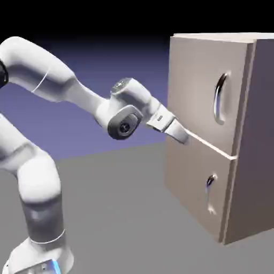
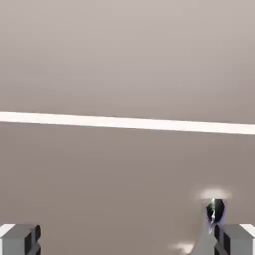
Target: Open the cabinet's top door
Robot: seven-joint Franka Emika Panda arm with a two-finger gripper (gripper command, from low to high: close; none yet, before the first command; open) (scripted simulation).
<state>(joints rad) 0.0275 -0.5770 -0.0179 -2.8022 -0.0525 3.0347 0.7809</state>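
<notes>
Hand [image 1: 181, 134] open and empty, its fingertips [image 2: 21, 240] spread wide before the cabinet [image 1: 206, 96], near the pale seam [image 1: 211, 145] between the doors. The top door [image 1: 206, 85] is the taller upper panel, shut, on the exterior view's right; its long arched handle [image 1: 220, 99] stands upright toward the edge by the darker side, above the hand and well apart from it. The small handle [image 1: 210, 184] beneath belongs to the lower door [image 1: 200, 182], so it is the wrong one to take.

The panel looks rigid and fairly weighty, likely to swing rather than come straight out. The polished metal may be slippery; best to grip the arch around its middle, one finger on each side, and draw it in a gentle curve, since a straight tug could slide along the bar.
</notes>
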